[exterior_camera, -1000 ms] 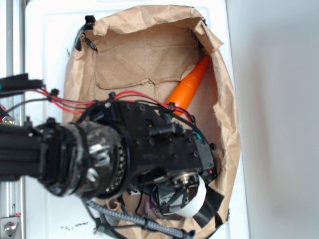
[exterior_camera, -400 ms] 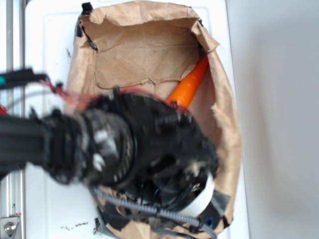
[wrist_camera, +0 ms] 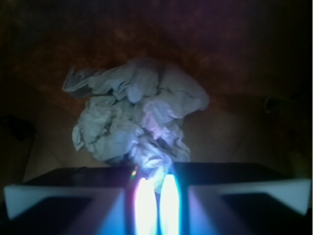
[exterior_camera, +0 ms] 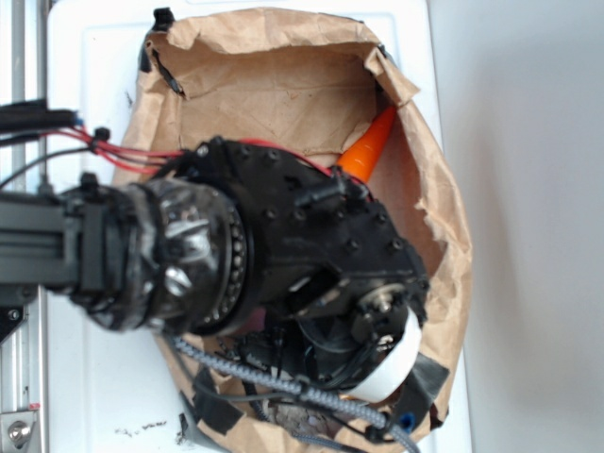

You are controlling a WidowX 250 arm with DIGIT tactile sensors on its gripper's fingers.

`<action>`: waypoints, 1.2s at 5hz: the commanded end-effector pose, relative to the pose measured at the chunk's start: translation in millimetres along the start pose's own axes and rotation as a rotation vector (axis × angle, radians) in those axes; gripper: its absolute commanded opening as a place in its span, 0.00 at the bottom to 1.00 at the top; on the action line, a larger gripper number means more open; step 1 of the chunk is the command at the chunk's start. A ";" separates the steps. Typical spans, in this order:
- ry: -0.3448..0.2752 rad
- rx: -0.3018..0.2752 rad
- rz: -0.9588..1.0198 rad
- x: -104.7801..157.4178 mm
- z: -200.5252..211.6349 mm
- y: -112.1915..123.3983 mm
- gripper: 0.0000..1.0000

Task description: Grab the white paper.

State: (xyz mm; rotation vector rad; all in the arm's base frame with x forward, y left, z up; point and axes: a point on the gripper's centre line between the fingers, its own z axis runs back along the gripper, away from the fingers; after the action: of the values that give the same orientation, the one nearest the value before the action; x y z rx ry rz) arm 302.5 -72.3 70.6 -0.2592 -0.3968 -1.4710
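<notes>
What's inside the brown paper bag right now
An orange carrot pokes out near the back. The wrist view shows the white paper pinched in the hand. The arm covers most of the bag interior.

The exterior camera is looking straight down, close over the arm [exterior_camera: 236, 255] and the brown paper bag [exterior_camera: 283, 85]. The wrist camera is peering forward along the gripper [wrist_camera: 155, 196] into the bag's dark inside, very near the white paper [wrist_camera: 134, 115].

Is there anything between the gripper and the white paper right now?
Nothing visible. In the wrist view the white paper sits directly ahead of the gripper, its lower edge reaching down between the fingertips. In the exterior view the arm hides the paper inside the paper bag; the carrot lies off to the side.
</notes>
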 end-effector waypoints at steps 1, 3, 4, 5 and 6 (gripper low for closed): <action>-0.043 0.060 -0.035 16.1 17.5 -2.5 1.00; -0.099 -0.002 -0.019 31.7 15.3 -13.3 1.00; -0.126 -0.024 0.002 32.7 31.1 -12.6 1.00; -0.101 -0.021 -0.013 34.9 28.0 -17.2 1.00; -0.074 -0.047 -0.034 37.2 14.8 -23.5 1.00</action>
State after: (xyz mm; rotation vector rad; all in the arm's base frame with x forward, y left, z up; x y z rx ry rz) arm 285.5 -96.3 74.2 -0.3902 -0.3697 -1.4834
